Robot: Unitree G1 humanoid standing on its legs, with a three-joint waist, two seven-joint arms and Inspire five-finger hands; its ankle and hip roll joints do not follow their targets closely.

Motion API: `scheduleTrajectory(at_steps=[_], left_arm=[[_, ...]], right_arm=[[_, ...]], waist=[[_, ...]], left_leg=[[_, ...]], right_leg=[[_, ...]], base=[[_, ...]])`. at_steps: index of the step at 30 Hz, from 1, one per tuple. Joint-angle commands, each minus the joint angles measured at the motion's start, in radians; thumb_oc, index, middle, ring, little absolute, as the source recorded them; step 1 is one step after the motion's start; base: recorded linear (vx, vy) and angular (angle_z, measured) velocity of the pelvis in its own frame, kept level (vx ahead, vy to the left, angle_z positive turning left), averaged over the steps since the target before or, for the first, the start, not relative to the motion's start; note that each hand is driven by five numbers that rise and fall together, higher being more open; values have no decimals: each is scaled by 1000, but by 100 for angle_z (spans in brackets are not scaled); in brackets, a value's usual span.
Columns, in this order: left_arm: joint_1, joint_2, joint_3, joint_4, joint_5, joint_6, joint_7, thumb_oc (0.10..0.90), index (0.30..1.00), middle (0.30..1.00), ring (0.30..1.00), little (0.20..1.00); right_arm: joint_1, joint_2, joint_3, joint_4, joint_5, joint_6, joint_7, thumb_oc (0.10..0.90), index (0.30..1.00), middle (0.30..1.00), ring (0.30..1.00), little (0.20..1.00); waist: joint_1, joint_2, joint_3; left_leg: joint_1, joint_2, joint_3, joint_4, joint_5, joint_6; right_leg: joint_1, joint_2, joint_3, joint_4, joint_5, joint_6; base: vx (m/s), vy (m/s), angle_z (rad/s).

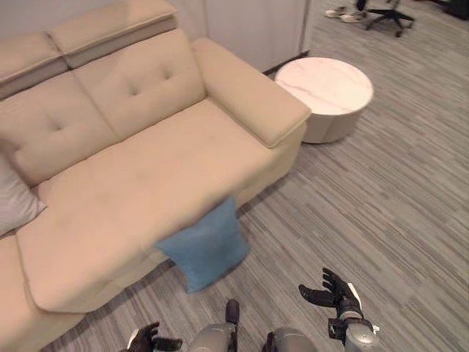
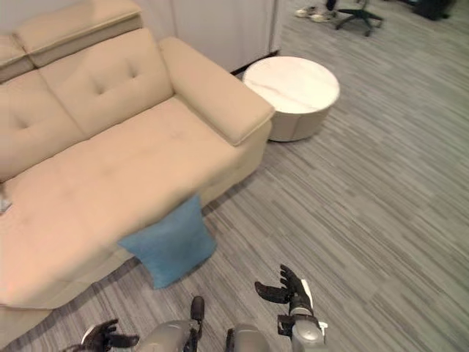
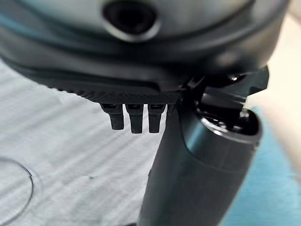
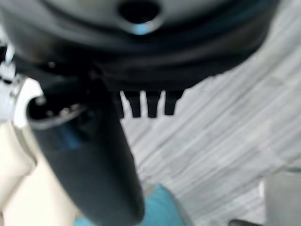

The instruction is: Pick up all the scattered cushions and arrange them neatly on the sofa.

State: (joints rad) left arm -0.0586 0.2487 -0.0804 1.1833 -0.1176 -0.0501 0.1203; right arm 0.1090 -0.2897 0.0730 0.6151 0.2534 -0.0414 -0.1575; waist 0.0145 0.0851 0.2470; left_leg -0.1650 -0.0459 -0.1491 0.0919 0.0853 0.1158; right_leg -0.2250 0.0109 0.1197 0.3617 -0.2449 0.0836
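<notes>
So the right hand (image 1: 331, 295) is being held spread out, fingers loosely apart, nothing gripped or touched, just hanging over the striped grey floor (image 1: 381, 198) in front of the sofa (image 1: 139, 183). The left hand (image 1: 150, 339) is being kept low near the sofa's front edge; its fingers are looking loosely curled with nothing in them, and in the left wrist view the fingers (image 3: 134, 117) are seen pointing at bare floor.

Counting cushions: two are being shown. One blue cushion (image 1: 204, 249) is being left on the floor, leaning up against the front of the sofa seat, its top corner resting against the seat's front edge. One light grey cushion (image 1: 15, 198) is being propped on the sofa itself, at the left edge of the view, against the backrest.

One round white surface (image 1: 326, 92) is sitting just beside the sofa's right armrest. One office chair (image 1: 385, 15) and a person's shoes (image 1: 344, 12) are being seen well behind that, far from the sofa.
</notes>
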Motion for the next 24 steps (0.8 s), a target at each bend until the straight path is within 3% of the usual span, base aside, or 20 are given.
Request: scheduleTrajectory(at_steps=[1, 2, 3, 4, 6, 7, 9, 12, 13, 14, 16, 17, 18, 19, 22, 23, 24], left_arm=[[7, 46, -22, 4, -26, -14, 21, 800, 900, 900, 900, 900], [7, 46, -22, 4, -27, -14, 21, 800, 900, 900, 900, 900], [-12, 47, -28, 7, -60, -20, 20, 800, 900, 900, 900, 900], [-13, 47, -28, 7, -61, -20, 20, 800, 900, 900, 900, 900], [-39, 53, -22, 32, -87, -19, 17, 800, 900, 900, 900, 900], [-40, 53, -22, 32, -88, -19, 17, 800, 900, 900, 900, 900], [-58, 58, -14, 55, -100, -19, 27, 800, 900, 900, 900, 900], [-54, 59, -11, 53, -105, -20, 29, 800, 900, 900, 900, 900], [-58, 57, -16, 36, -117, -22, 39, 800, 900, 900, 900, 900], [-59, 57, -16, 36, -117, -22, 39, 800, 900, 900, 900, 900], [-77, 63, -32, -20, -116, -24, 46, 800, 900, 900, 900, 900], [-77, 63, -32, -20, -116, -24, 46, 800, 900, 900, 900, 900], [-86, 67, -38, -39, -119, -23, 35, 800, 900, 900, 900, 900], [-87, 72, -40, -39, -122, -22, 29, 800, 900, 900, 900, 900], [-87, 82, -35, -43, -135, -22, 19, 800, 900, 900, 900, 900], [-90, 84, -33, -38, -131, -20, 20, 800, 900, 900, 900, 900], [-77, 85, -27, -18, -117, -14, 6, 800, 900, 900, 900, 900]], right_arm=[[15, -6, -76, -67, 46, -51, -42, 800, 900, 900, 900, 900], [15, -6, -76, -67, 46, -51, -42, 800, 900, 900, 900, 900], [1, -14, -72, -48, 48, -55, -49, 800, 900, 900, 900, 900], [0, -15, -72, -47, 48, -55, -49, 800, 900, 900, 900, 900], [-3, -14, -79, -59, 58, -58, -46, 800, 900, 900, 900, 900], [-3, -14, -80, -58, 58, -58, -46, 800, 900, 900, 900, 900], [-24, -34, -76, -75, 64, -68, -44, 800, 900, 900, 900, 900], [-29, -45, -78, -89, 66, -77, -45, 800, 900, 900, 900, 900], [-40, -53, -82, -102, 78, -85, -64, 800, 900, 900, 900, 900], [-41, -53, -82, -102, 78, -85, -64, 800, 900, 900, 900, 900], [-58, -63, -81, -106, 92, -90, -85, 800, 900, 900, 900, 900], [-58, -63, -81, -106, 92, -90, -85, 800, 900, 900, 900, 900], [-67, -66, -85, -110, 93, -90, -83, 800, 900, 900, 900, 900], [-72, -68, -81, -109, 94, -92, -84, 800, 900, 900, 900, 900], [-85, -62, -72, -108, 97, -93, -90, 800, 900, 900, 900, 900], [-86, -60, -72, -108, 95, -90, -92, 800, 900, 900, 900, 900], [-81, -55, -65, -105, 88, -84, -82, 800, 900, 900, 900, 900]], waist=[[-15, -21, 8], [-18, -19, 8], [-25, -21, 25], [-33, -18, 27], [-31, -48, 40], [-36, -47, 41], [-41, -51, 24], [-47, -46, 16], [-57, -44, 28], [-60, -44, 24], [-67, -52, 46], [-67, -52, 46], [-47, -60, 39], [-32, -61, 37], [9, -74, 41], [18, -79, 40], [27, -83, 20]], left_leg=[[48, -15, 4, 57, -182, -86], [49, -14, 1, 58, -183, -85], [70, -16, -51, 59, -198, -98], [71, -15, -59, 61, -199, -99], [75, -49, -151, 75, -210, -117], [75, -51, -156, 77, -211, -118], [39, -35, -210, 93, -213, -139], [28, -11, -203, 141, -239, -153], [-39, 35, -97, 256, -227, -163], [-47, 33, -100, 259, -225, -164], [-126, 154, 156, 371, -235, -153], [-127, 154, 156, 372, -236, -153], [-170, 172, 192, 297, -210, -158], [-200, 183, 189, 236, -150, -170], [-268, 224, 205, 59, -43, -199], [-292, 237, 223, 47, -33, -203], [-243, 249, 242, 3, -39, -202]], right_leg=[[-32, -79, 136, -165, 183, 53], [-27, -80, 132, -170, 184, 52], [-95, -119, 117, -223, 245, 70], [-89, -120, 108, -225, 244, 70], [-56, -127, 113, -234, 268, 85], [-54, -129, 109, -231, 265, 85], [-48, -90, 104, -222, 254, 76], [-29, -70, 75, -220, 235, 61], [2, -72, 24, -225, 211, 41], [-3, -74, 21, -227, 214, 41], [40, -88, -84, -218, 170, 13], [40, -88, -84, -218, 170, 13], [59, -83, -126, -220, 148, 10], [79, -75, -139, -224, 135, 9], [162, -52, -149, -235, 69, 1], [184, -52, -148, -237, 57, -2], [209, -49, -144, -227, 26, 11]], base=[[195, -122, 134], [378, -265, 121], [189, -141, 112], [268, -250, 145], [141, -238, 149], [67, -224, 109], [140, -316, 85], [173, -227, 160], [53, -99, 33], [73, -178, 50], [45, -153, 91], [133, -97, 77], [226, -13, 55], [326, 0, 55], [368, 64, 39], [474, 137, 10], [461, 167, 9]])
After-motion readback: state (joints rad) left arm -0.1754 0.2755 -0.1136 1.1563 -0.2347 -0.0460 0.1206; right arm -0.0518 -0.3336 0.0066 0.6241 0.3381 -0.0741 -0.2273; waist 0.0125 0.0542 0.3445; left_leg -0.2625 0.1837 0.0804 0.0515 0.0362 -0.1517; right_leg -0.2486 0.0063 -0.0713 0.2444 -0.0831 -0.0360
